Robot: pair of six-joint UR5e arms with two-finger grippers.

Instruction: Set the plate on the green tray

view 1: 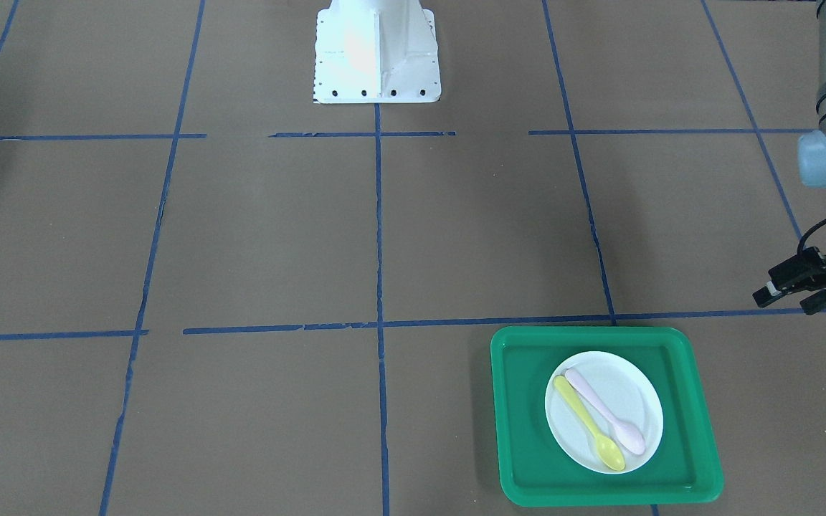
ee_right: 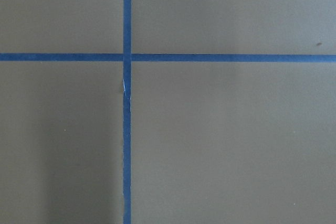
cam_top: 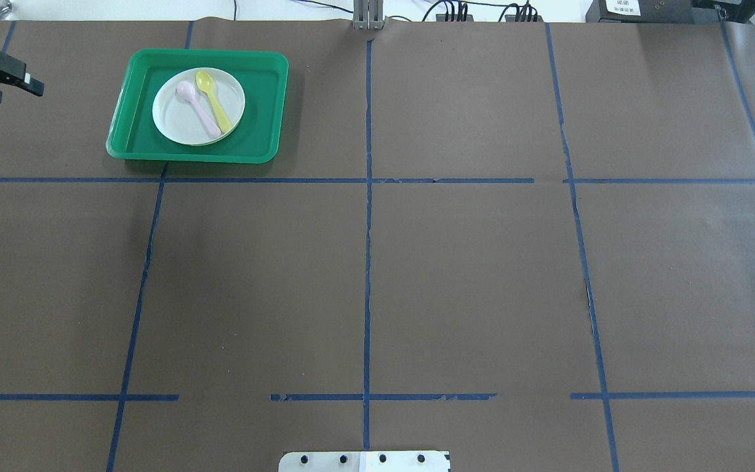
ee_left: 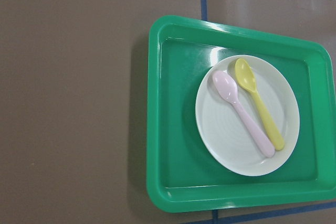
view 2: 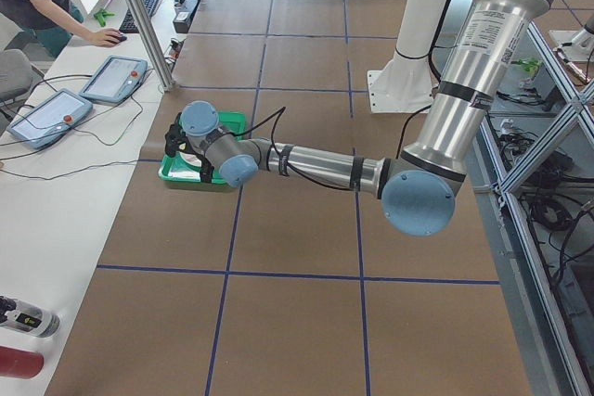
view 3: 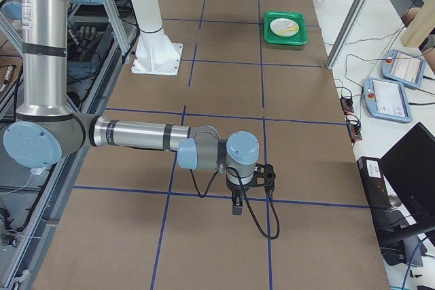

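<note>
The plate (view 1: 635, 390) lies flat inside the green tray (view 1: 528, 430), near the released, empty left tool (view 1: 784, 301); placement looks finished. The right tool is open and empty.

No text, brand or no. can be read in any view. The white label on the dark box (cam_top: 620, 8) at the far table edge, overhead view, is too small to read. Same for the screens of the pendants (view 3: 406, 67) on the side desk and the sticker on the small bottle (view 2: 26, 322), both too blurred.
</note>
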